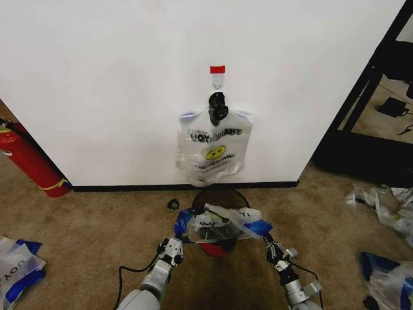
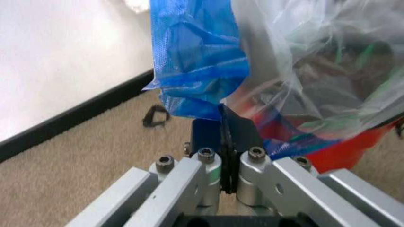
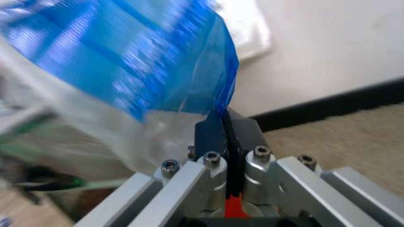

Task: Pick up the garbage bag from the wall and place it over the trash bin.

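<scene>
Two grippers share one thin garbage bag [image 1: 222,224], spread over the trash bin [image 1: 218,194] at lower centre of the head view, just below the wall [image 1: 116,84] and its black baseboard. The main risk, as I judge it, is uneven pull: if either arm draws outward or lifts harder than the other, the film could tear at a blue handle or slide out of the pinch. The light bin could also tip or skid on the carpet if the bag drags on its rim, and the bag might settle on top of the rim rather than around it.

The left gripper [image 1: 173,246] sits at the lower left of the bin, reaching forward and up; its jaws are pressed together on a blue handle [image 2: 196,61]. The right gripper [image 1: 269,245] mirrors it at lower right, jaws likewise closed on blue plastic [image 3: 145,56].

Above, a bundle of similar bags [image 1: 215,147] hangs from a hook under red tape [image 1: 217,69].
</scene>
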`<state>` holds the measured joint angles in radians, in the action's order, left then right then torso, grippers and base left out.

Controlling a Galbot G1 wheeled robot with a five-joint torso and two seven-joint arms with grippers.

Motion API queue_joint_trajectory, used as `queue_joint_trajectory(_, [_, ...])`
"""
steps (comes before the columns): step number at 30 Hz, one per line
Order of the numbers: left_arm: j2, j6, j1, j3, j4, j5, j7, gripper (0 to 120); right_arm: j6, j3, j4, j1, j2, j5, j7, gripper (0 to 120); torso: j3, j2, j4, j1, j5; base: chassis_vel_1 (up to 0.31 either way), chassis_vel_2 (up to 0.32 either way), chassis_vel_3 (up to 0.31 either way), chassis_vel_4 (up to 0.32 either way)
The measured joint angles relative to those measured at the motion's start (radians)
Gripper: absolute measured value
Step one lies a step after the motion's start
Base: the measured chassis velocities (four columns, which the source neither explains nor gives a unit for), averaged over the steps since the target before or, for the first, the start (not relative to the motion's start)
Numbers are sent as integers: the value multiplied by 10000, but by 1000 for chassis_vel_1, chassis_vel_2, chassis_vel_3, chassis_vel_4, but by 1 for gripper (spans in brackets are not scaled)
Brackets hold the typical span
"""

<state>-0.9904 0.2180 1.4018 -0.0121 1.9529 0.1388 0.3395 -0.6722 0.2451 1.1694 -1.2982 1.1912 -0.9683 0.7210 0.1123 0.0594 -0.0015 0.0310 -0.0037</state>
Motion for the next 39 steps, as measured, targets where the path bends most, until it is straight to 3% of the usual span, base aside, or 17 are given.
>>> queue_joint_trajectory(2, [102, -145, 94, 25, 178, 2, -113, 0, 136, 139, 354, -202, -219, 87, 380, 3, 0, 1, -1, 0, 0, 0, 0, 0, 0])
queue_joint_trajectory(7, [385, -172, 317, 78, 424, -149, -254, 22, 384, 606, 722, -549, -937, 249, 1202, 25, 0, 0, 0, 0, 0, 0, 0, 0, 0])
queue_joint_trajectory(9, [414, -166, 336, 92, 439, -181, -278, 23, 403, 645, 733, -574, -1017, 276, 1224, 26, 0, 0, -1, -1, 1, 0, 0, 0, 0])
queue_joint_trajectory(13, [621, 17, 557, 328, 549, -508, -515, 41, 478, 982, 670, -726, -1819, 360, 1230, 44, 0, 0, 0, 0, 0, 0, 0, 0, 0])
queue_joint_trajectory(22, [999, 57, 1554, 932, 1091, -1429, -876, 71, 151, 879, 1005, -1142, -2240, 110, 1300, 74, -1, 0, 1, -1, 3, 0, 0, 0, 0])
queue_joint_trajectory(27, [1901, -404, 2227, 1545, 1734, -2034, -956, 91, 14, 1355, 1866, -1600, -2566, 61, 3171, 94, 0, 1, 1, -1, 3, 0, 0, 0, 0])
queue_joint_trajectory(30, [2117, -789, 1880, 1827, 2150, -1414, -905, 98, -44, 1942, 2598, -1751, -2599, 67, 3722, 98, -1, 0, 2, -1, 0, 0, 0, 0, 0])
queue_joint_trajectory(33, [2207, -1105, 906, 1824, 2686, 375, -800, 100, -53, 2211, 3742, -1553, -2513, 31, 3333, 100, -1, 1, -7, -1, -1, 0, 0, 0, 0])
queue_joint_trajectory(34, [2329, -1216, 345, 1640, 2757, 1337, -794, 100, -42, 2229, 4124, -1400, -2459, 55, 2975, 100, -1, 1, 7, -1, 1, 0, 0, 0, 0])
queue_joint_trajectory(36, [2740, -1104, -794, 1196, 2610, 2957, -1036, 100, -17, 2259, 4805, -1251, -2340, 180, 2365, 100, 0, 0, 6, 0, -4, 0, 0, 0, 0])
queue_joint_trajectory(37, [2740, -1104, -794, 1196, 2610, 2957, -1036, 100, -17, 2259, 4805, -1251, -2340, 180, 2365, 100, 0, 0, 6, 0, -4, 0, 0, 0, 0])
queue_joint_trajectory(39, [3211, -814, -2186, 436, 2045, 4007, -1239, 100, 45, 2266, 5321, -1231, -2209, 347, 1982, 100, 0, 0, 6, 0, 1, 0, 0, 0, 0])
